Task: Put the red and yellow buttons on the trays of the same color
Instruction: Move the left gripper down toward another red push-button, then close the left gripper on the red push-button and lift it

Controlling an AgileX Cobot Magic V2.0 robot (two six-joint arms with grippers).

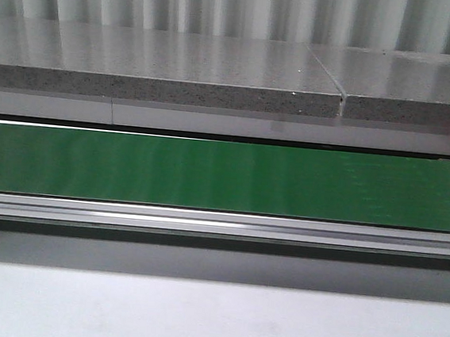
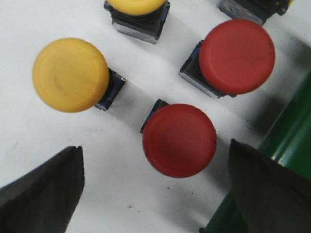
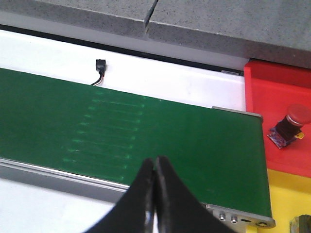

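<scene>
Front view: green conveyor belt point(image 1: 224, 176) runs full width, L to R, w/ an aluminium rail point(image 1: 220, 224) along its near edge. Behind it a grey speckled stone ledge point(image 1: 162, 75), split by a seam toward the R; corrugated metal wall point(image 1: 225, 5) at back. Pale counter point(image 1: 210, 318) in foreground. Small bit of red at far R edge, just past the belt end. No arms or buttons in this view.

Left wrist view: left gripper point(image 2: 155, 189) over white counter point(image 2: 29, 29), jaws spread wide, nothing between them touching. Its two dark fingers point(image 2: 43, 194) sit either side of a red button point(image 2: 180, 140), which stands cap-up on its dark base, apart from both fingers. Second red button point(image 2: 237, 56) just beyond it, near but not touching. Yellow button point(image 2: 70, 75) off to one side, well clear of the reds. Another yellow button point(image 2: 137, 9) partly cut by frame edge; a further base at the corner, colour unclear. Green belt edge point(image 2: 286, 141) beside one finger.

Right wrist view: right gripper point(image 3: 155, 167) over the green belt point(image 3: 146, 131), jaws pressed together, holding nothing. Red tray point(image 3: 277, 82) past the belt end carries one red button point(image 3: 289, 124) lying tilted. Yellow tray point(image 3: 286, 199) adjoins the red one; dark object at its corner, too cropped to ID. Small black connector w/ wires point(image 3: 100, 68) on white strip point(image 3: 146, 73) behind belt; grey stone ledge point(image 3: 218, 24) beyond.
</scene>
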